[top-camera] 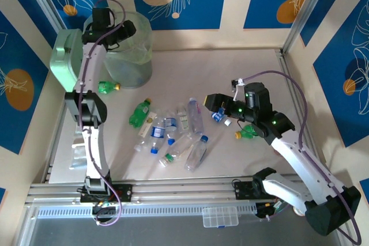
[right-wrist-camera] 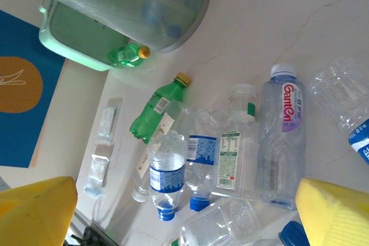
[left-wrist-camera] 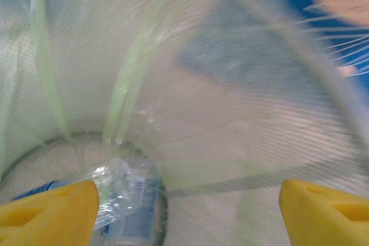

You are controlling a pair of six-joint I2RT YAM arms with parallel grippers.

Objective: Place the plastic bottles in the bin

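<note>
Bin (top-camera: pixel 137 64) at far-left of counter (top-camera: pixel 242 67): clear blue-label bottles (left-wrist-camera: pixel 130 197) on its btm, partly behind a yellow pad, view blurry. Left jaws over bin mouth, spread, empty. Other bottles (top-camera: pixel 173 133) piled mid-counter; green bottle (top-camera: pixel 106 87) by bin base. Right jaws above pile, spread wide, empty.
</note>
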